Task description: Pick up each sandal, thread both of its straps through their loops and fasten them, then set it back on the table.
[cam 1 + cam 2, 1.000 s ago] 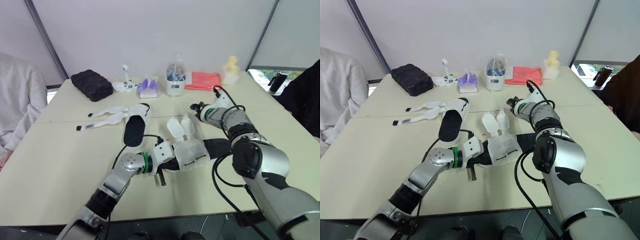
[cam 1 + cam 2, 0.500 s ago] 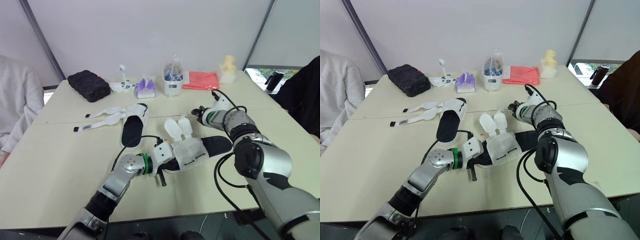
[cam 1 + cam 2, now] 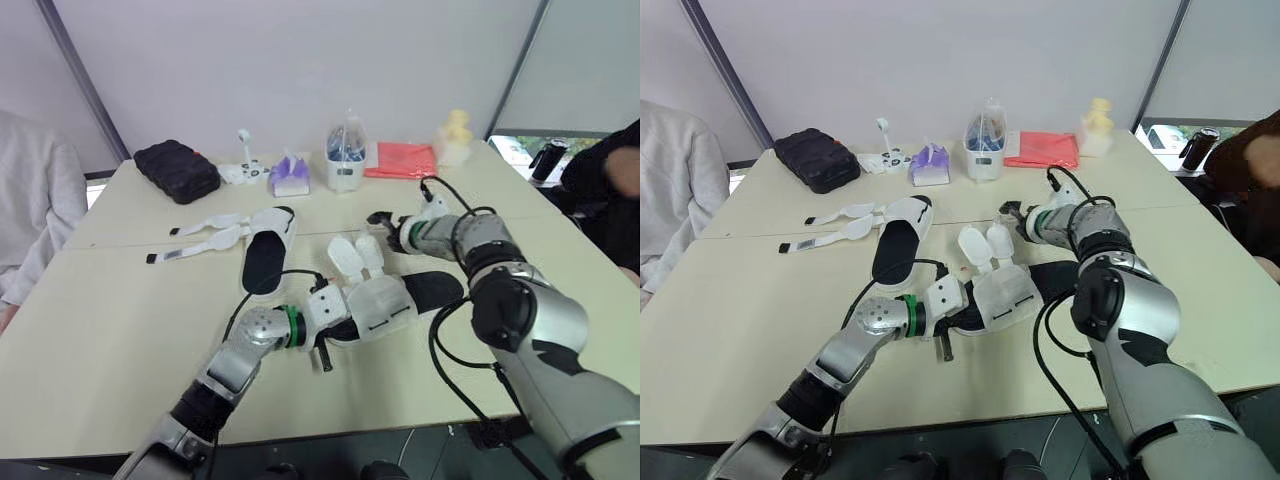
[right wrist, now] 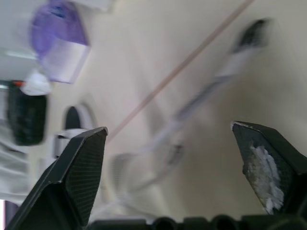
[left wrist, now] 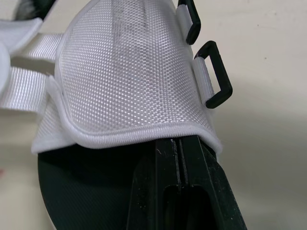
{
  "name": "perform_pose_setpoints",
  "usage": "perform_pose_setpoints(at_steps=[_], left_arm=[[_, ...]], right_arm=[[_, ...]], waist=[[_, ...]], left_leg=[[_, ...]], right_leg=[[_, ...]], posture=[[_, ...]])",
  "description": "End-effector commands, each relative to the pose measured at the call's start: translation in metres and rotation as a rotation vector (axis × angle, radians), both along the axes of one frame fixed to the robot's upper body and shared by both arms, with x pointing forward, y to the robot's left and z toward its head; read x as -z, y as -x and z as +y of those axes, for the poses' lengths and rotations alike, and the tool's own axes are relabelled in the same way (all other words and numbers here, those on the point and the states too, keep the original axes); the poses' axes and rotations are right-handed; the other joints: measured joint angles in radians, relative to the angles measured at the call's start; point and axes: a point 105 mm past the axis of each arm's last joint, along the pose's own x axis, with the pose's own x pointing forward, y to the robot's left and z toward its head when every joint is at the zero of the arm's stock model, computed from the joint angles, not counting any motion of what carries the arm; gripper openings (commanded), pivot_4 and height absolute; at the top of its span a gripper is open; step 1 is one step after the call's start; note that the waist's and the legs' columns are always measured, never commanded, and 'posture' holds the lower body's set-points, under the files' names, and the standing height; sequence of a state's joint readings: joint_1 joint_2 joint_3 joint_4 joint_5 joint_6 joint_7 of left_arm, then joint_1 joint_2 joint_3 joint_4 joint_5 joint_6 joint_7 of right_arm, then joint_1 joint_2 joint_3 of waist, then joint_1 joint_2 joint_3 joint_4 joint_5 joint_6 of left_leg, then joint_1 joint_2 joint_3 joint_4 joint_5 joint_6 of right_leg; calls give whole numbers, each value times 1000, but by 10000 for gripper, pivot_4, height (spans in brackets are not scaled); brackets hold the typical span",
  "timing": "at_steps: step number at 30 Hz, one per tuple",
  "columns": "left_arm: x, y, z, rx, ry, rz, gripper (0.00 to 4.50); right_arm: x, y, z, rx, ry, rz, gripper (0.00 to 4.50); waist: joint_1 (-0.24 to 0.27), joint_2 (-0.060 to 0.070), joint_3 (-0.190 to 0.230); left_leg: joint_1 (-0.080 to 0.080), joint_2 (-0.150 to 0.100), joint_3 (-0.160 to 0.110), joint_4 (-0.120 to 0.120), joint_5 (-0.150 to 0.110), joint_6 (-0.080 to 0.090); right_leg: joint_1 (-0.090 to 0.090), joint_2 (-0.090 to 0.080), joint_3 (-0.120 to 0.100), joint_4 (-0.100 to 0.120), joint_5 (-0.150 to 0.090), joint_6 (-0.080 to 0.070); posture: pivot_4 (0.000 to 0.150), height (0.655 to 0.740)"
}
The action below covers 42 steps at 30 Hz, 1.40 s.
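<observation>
At the far left of the worktop (image 3: 110,320), well away from the near sandal (image 3: 385,305), a person's grey sleeve (image 3: 35,215) shows at the edge. Left of and beyond the near sandal lies the other sandal (image 3: 262,255), flat with its black insole up and its two white straps (image 3: 200,235) splayed out unfastened. The left gripper (image 3: 338,322) is at the near sandal's left end, fingers pressed together and tucked under its white woven flap (image 5: 129,81), over the insole. We cannot tell whether they pinch anything there. Two black loops (image 5: 216,76) sit empty on the flap's edge. The near sandal rests on the worktop, with its two rounded strap ends (image 3: 355,252) lying loose just beyond it. Past those, the right gripper (image 3: 381,221) hangs with fingers spread wide, holding nothing.
</observation>
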State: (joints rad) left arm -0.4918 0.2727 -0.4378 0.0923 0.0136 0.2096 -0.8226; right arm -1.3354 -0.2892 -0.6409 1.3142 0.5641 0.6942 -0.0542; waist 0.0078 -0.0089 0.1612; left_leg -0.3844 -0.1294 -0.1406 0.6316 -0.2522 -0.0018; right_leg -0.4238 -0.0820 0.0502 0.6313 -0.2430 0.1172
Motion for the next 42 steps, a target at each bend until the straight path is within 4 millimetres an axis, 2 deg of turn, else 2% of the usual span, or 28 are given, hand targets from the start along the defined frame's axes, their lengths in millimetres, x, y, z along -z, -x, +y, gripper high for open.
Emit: perform_pose_setpoints(at_steps=[1,2,5,10,12,17,21,27,31,32,35,36,37,40,42], left_arm=[[19,-3,6,-31,-80,8,0],[19,-4,6,-34,-74,10,0],[18,-4,9,-49,-63,10,0],[18,-3,12,-69,-43,11,0],[17,-4,13,-71,-43,6,0],[17,-18,21,-78,-89,-56,0],[18,-32,25,-77,-125,-125,0],[15,-55,34,-47,-178,-213,0],[10,-53,29,15,-132,-175,0],[10,-50,28,36,-118,-154,0],[12,-44,26,80,-104,-119,0],[13,-42,27,89,-106,-111,0],[14,-41,28,90,-102,-102,0],[16,-39,32,82,-100,-89,0],[19,-39,35,74,-106,-84,0]], right_arm=[[-19,-9,7,59,-42,-68,44630],[-19,-10,8,64,-42,-69,44630],[-14,-10,10,78,-32,-61,37111],[-15,-11,9,82,-10,-74,10957],[-15,-11,9,75,-4,-77,1833],[-15,-11,1,92,0,-82,848],[-27,-13,-3,62,-2,-153,848],[-46,-9,-11,-104,165,-313,848],[-62,-2,-12,-266,289,-471,848],[-69,4,-12,-330,354,-565,848],[-76,38,0,-579,574,-852,848],[-75,54,4,-657,648,-955,848],[-72,78,8,-762,798,-1132,848],[-39,134,13,-1052,1177,-1470,848],[-24,151,7,-1147,1309,-1585,848]], waist=[[1,0,0],[3,0,0],[2,0,0],[-4,0,0],[-5,0,0],[-6,0,0],[-14,0,0],[-25,0,0],[-28,1,0],[-28,1,0],[-26,1,-1],[-24,1,-1],[-26,1,-1],[-29,1,-1],[-37,1,-1]], left_leg=[[0,0,0,0,0,0],[0,0,0,0,0,0],[0,0,0,1,0,0],[0,0,0,0,0,0],[0,0,0,0,0,0],[0,0,0,0,0,0],[0,0,0,0,0,-1],[0,1,0,0,0,-1],[0,1,0,0,0,0],[0,1,0,0,0,0],[-3,2,0,1,0,0],[-4,2,0,1,0,0],[-5,2,0,1,0,0],[-6,2,2,1,2,-3],[-5,1,6,1,2,-3]], right_leg=[[0,0,0,0,0,0],[0,0,0,0,0,0],[0,0,0,0,0,0],[0,0,0,0,0,0],[0,0,0,0,0,0],[-1,0,0,0,0,-1],[-1,0,0,1,1,-1],[-1,1,0,1,1,-1],[-2,0,0,1,1,-1],[-2,0,0,1,1,-1],[-4,1,-1,2,1,0],[-5,1,-1,2,1,0],[-7,1,-2,2,1,0],[-8,0,-3,2,0,1],[-8,0,-3,1,0,1]], posture=[[1500,7400],[1500,7400],[1500,7400],[1500,7400],[1500,7400],[1500,7400],[1500,7400],[1500,7400],[1500,7400],[1500,7400],[1500,7400],[1500,7400],[1500,7400],[1500,7400],[1500,7400]])
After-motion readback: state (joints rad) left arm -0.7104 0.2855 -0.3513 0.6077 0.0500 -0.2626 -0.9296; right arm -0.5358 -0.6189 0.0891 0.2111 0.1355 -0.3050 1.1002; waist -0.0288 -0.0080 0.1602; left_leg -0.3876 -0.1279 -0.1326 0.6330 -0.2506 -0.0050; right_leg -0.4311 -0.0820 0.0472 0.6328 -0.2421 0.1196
